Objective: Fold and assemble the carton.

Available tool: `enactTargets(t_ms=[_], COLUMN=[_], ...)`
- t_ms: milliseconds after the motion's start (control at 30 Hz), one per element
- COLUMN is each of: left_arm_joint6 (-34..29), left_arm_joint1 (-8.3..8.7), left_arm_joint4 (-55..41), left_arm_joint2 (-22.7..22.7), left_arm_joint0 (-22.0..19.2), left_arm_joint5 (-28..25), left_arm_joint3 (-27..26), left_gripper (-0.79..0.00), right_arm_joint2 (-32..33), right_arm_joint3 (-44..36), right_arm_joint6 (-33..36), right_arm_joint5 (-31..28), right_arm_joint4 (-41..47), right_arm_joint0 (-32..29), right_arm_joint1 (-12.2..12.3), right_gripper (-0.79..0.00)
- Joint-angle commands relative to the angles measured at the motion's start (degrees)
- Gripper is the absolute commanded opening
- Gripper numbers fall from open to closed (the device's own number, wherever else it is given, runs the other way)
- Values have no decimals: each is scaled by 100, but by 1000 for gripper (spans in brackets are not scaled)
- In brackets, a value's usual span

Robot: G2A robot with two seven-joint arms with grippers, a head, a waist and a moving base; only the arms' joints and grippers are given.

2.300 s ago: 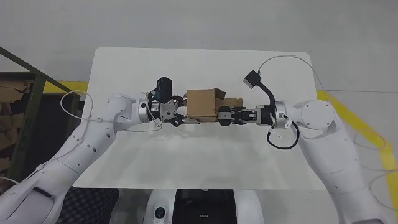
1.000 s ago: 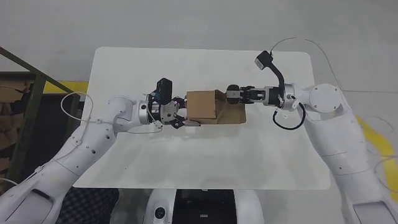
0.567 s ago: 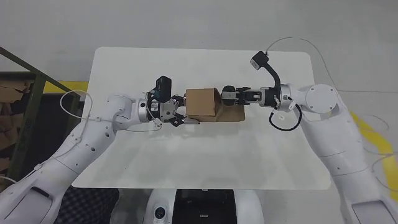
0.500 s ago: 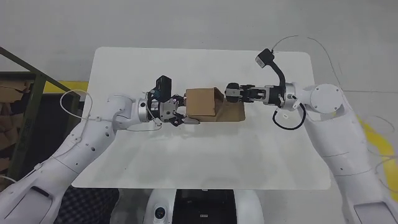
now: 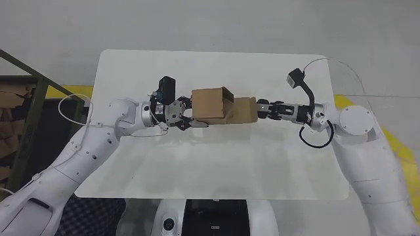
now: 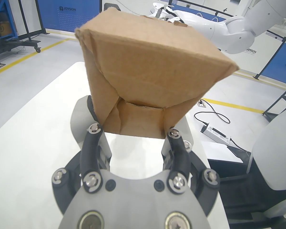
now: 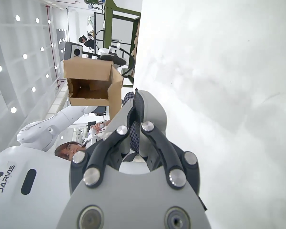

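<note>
while left gripper (image 6: 133, 129) clamps the carton (image 6: 145, 67), right gripper (image 7: 136, 94) jaws together, just beside it

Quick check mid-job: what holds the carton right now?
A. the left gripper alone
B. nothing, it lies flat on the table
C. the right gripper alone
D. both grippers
A: the left gripper clamps the carton by its near end, while the right gripper is shut with nothing in it.

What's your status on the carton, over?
Status: left gripper clamped on carton, held above table; right gripper shut, empty, beside open flap; that end not yet folded; nothing blocking.
</note>
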Motion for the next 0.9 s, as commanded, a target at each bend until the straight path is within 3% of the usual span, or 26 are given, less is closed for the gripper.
enactTargets(t_ms=[0, 400, 867], left_arm_joint6=[-6, -60, -135], left_arm_joint1=[-9, -86, -183], left_arm_joint4=[-7, 68, 263], left_arm_joint2=[21, 136, 123], left_arm_joint0=[0, -72, -91], left_arm_joint5=[0, 0, 0], left_arm_joint3=[4, 34, 32], left_gripper=[-419, -422, -422], right_arm_joint2=[-186, -692, -857], right_arm_joint3=[55, 375, 246], right_arm_joint6=[-22, -96, -39], right_arm_joint5=[-89, -550, -552], right_arm_joint4=[160, 954, 1155], right_arm_joint0=[29, 174, 217], right_arm_joint1=[-37, -176, -203], right_gripper=[-785, -785, -785])
